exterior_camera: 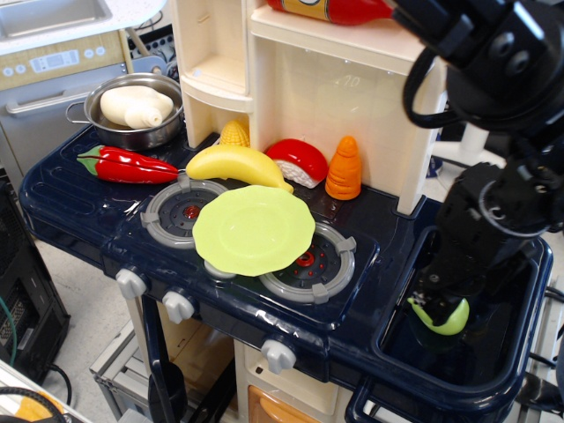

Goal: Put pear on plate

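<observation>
The light-green pear (452,320) lies in the dark sink basin (493,352) at the right of the toy kitchen, its stem end pointing left. My black gripper (438,305) reaches down into the sink and sits right on top of the pear, covering its upper part. The dark fingers blend into the sink, so I cannot tell whether they are closed on it. The light-green scalloped plate (254,229) rests on the stove, overlapping both grey burners, well to the left of the sink.
A yellow banana (236,164), a red chili pepper (128,165), a corn cob (234,134), a red-and-white food piece (298,160) and an orange cone (344,169) lie behind the plate. A metal pot (137,110) stands at the back left. A cream shelf unit (326,79) rises behind the stove.
</observation>
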Robot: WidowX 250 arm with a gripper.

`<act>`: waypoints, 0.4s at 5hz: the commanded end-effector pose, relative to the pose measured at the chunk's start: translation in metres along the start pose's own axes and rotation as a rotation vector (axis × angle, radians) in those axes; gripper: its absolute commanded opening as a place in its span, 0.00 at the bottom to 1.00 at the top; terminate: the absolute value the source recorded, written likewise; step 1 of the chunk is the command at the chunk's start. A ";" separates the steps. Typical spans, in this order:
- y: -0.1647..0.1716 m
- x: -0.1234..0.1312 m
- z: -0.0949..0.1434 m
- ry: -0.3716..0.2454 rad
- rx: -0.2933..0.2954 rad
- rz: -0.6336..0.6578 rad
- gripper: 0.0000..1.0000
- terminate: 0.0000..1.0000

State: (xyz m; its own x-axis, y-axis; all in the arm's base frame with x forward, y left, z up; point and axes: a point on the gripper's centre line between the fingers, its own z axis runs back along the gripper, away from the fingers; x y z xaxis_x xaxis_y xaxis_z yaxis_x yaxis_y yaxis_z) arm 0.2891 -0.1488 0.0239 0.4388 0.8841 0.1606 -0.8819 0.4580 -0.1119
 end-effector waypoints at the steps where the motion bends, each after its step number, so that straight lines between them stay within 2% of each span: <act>1: -0.014 0.013 -0.016 -0.011 -0.083 0.024 1.00 0.00; 2: -0.013 0.012 -0.022 0.021 -0.102 0.028 1.00 0.00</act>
State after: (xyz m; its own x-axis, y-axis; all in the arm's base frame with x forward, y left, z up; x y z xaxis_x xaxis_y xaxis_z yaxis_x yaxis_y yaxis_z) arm 0.2919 -0.1452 -0.0050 0.4149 0.9006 0.1296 -0.8829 0.4329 -0.1819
